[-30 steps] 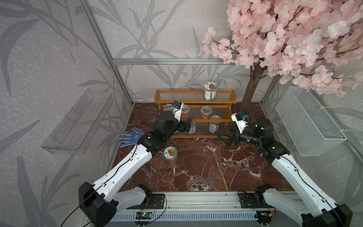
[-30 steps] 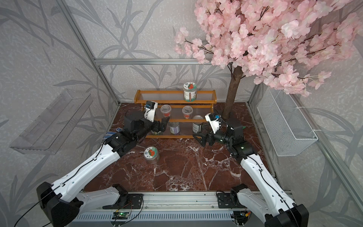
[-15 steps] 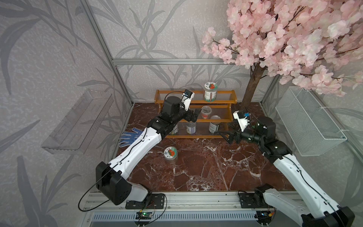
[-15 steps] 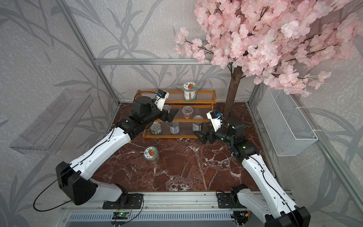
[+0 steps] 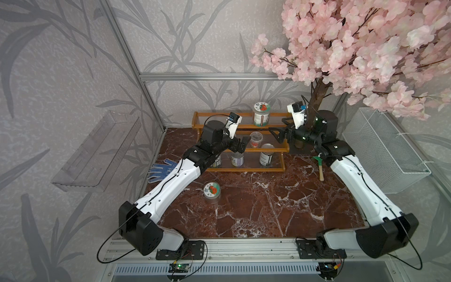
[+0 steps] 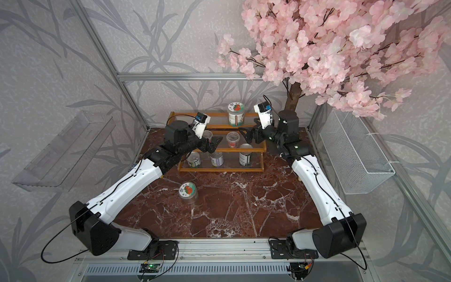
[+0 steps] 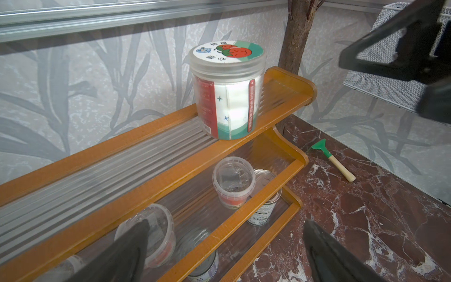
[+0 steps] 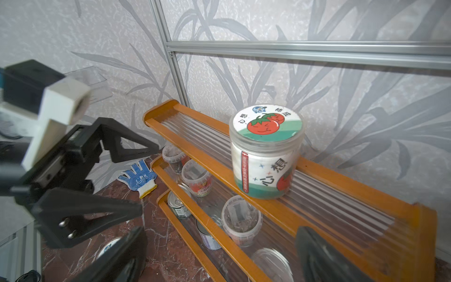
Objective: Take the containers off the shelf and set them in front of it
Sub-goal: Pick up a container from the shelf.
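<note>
An orange-brown shelf (image 5: 244, 169) stands on red-brown, white-veined marble (image 5: 256, 207). At its 8 o'clock, a blue, white-dotted glove (image 5: 159, 169) (pink blossoms (image 5: 353, 48) at 2 o'clock).

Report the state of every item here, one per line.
left tool: open, empty.
right tool: open, empty.
top-tier tomato jar: upright, lidded, on shelf.
second tomato jar: upright, lidded, on tabletop before shelf.
plastic cups: lidded, middle tier.
cans: upright, bottom tier.

The left arm (image 5: 170, 185) stretches from the front-left corner of the table (image 5: 256, 219) toward its back edge, with the left gripper (image 5: 244, 144) spread wide and empty. The right arm (image 5: 361, 185) reaches from the front-right corner, with the right gripper (image 5: 274, 135) likewise agape and holding nothing (the two grippers' tips point toward each other).
</note>
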{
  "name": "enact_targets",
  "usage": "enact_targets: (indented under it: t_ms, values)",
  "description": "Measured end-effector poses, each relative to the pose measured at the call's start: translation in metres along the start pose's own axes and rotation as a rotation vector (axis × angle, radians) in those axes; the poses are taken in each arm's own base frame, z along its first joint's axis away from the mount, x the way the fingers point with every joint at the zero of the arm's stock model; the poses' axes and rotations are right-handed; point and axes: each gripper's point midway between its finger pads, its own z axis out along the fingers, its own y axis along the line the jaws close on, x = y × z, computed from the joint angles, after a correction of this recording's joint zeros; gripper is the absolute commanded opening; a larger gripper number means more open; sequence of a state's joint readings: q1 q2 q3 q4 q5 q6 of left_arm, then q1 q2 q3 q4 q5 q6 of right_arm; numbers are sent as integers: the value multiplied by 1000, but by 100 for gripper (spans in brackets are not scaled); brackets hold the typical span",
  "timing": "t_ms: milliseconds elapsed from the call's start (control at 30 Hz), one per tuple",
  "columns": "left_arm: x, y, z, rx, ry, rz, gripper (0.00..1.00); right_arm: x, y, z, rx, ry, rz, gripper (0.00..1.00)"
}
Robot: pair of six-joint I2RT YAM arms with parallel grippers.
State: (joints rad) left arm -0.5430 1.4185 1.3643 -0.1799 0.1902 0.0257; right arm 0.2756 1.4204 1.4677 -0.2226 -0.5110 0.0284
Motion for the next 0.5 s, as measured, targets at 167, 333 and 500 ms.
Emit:
enact_targets:
  t_ms: [167, 333, 500]
  values:
    - [3, -1, -2, 4, 2, -7, 100, 1, -26, 40, 28, 27, 14, 99]
    - [5, -2, -3, 7, 1, -13, 100, -3, -39, 69, 36, 30, 14, 99]
    - [5, -2, -5, 11, 0, -19, 100, -8, -44, 95, 40, 24, 5, 99]
